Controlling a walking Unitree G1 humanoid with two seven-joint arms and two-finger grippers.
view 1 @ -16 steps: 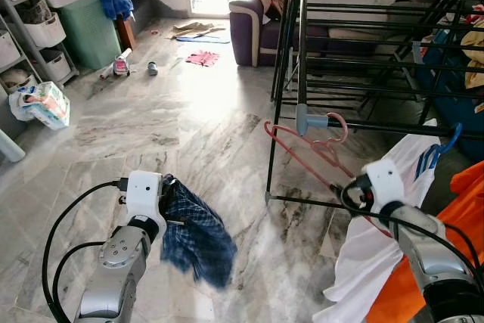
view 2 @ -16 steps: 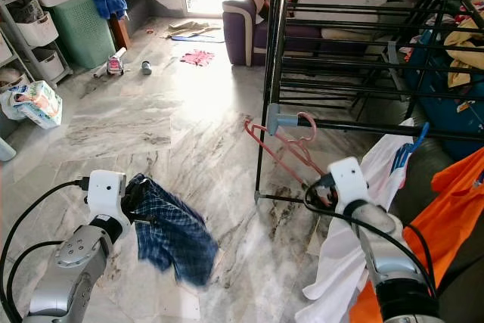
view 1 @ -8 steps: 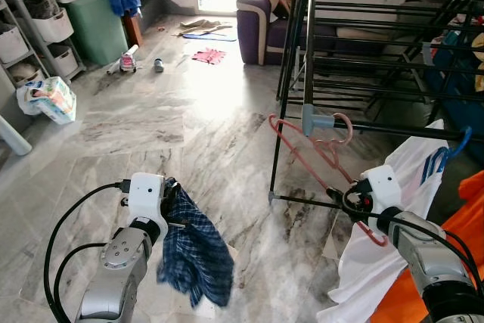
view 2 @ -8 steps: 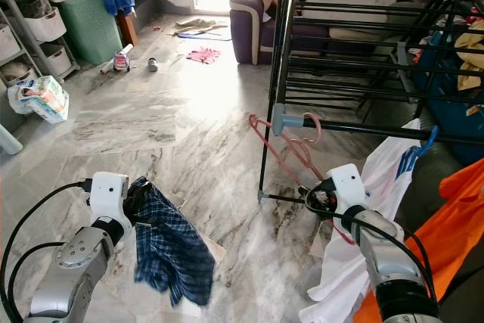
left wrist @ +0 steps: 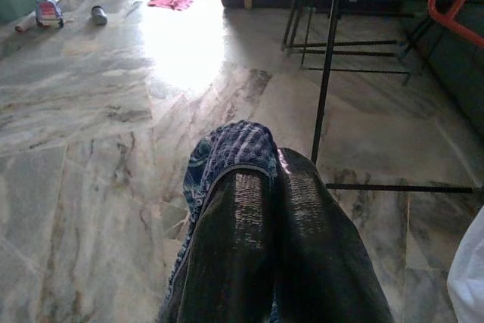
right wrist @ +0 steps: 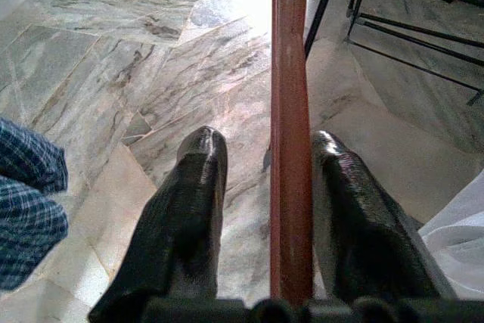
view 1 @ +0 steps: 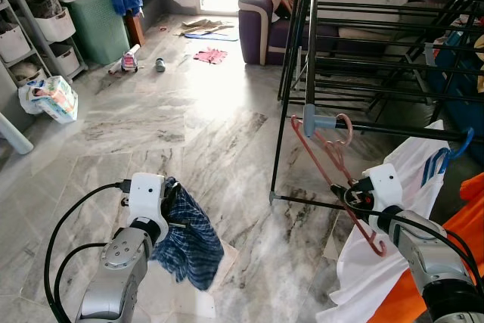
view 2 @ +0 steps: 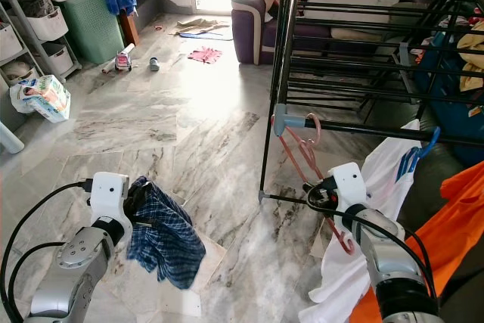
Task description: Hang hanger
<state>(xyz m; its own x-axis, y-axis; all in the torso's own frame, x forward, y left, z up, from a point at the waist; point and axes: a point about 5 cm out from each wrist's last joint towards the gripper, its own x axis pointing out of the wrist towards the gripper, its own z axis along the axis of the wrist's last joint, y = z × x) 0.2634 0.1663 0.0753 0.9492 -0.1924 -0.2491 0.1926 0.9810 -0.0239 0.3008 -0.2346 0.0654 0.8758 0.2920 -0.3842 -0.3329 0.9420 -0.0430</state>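
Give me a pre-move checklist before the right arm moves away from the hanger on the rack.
1. Hook of the pink hanger over the rack bar: ok, it curls over the bar beside the grey corner joint.
2. Right gripper grip: already open; the hanger arm sits between its fingers, touching one, with a gap to the other.
3. Hanger level: not ok, it hangs steeply tilted toward the gripper.
4. Left gripper holds the blue checked cloth: ok, shut on it, away from the rack.
5. White garment beside the hanger: cannot tell if it snags.
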